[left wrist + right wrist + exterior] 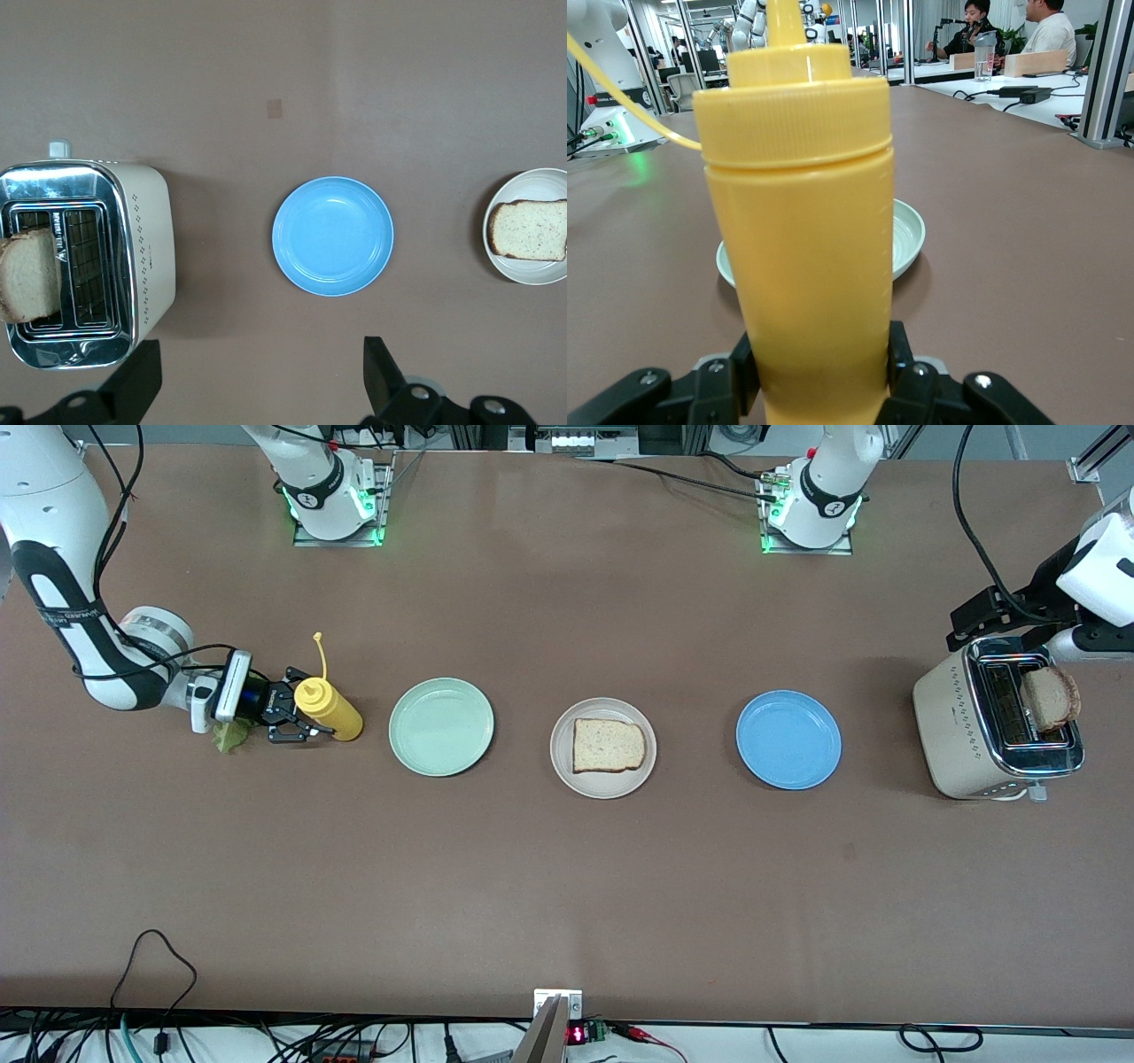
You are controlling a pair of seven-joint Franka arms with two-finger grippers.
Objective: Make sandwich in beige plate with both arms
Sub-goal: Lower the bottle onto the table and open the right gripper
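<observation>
The beige plate [602, 779] lies mid-table with one slice of bread [608, 746] on it; the left wrist view also shows this plate [523, 271] and slice [530, 229]. A second slice [1050, 698] stands in a slot of the toaster [952, 722]. A green lettuce leaf [230, 735] lies on the table under the right wrist. My right gripper [297, 716] is shut on a yellow squeeze bottle [330, 708], whose body [797, 221] fills the space between the fingers [897, 354]. My left gripper [974, 615] hangs open and empty over the table beside the toaster [146, 248].
A mint green plate [441, 726] lies between the bottle and the beige plate, and a blue plate [788, 740] between the beige plate and the toaster. Both arm bases stand along the edge farthest from the front camera. Cables run along the nearest edge.
</observation>
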